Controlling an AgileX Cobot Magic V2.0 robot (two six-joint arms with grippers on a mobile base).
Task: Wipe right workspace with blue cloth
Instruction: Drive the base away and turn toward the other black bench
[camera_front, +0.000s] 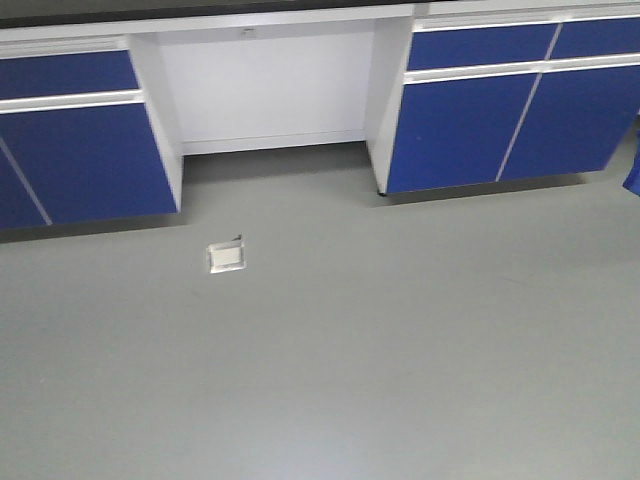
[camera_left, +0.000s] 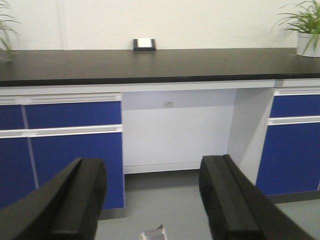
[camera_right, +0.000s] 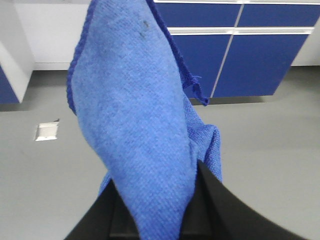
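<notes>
Blue cloth (camera_right: 140, 115) fills the centre of the right wrist view, its lower end pinched in the right gripper (camera_right: 157, 212), which is clenched on it. Left gripper (camera_left: 152, 200) spread apart, empty. Grey floor (camera_front: 400, 350) below. Black counter (camera_left: 150, 62) tops the blue cabinets (camera_front: 480, 120). Floor socket (camera_front: 227, 256) centre-left.

Nubbly terry weave on the blue cloth (camera_right: 135, 125) — matt black plastic fingers (camera_right: 230, 215); countertop (camera_left: 150, 64) smooth, dark.
</notes>
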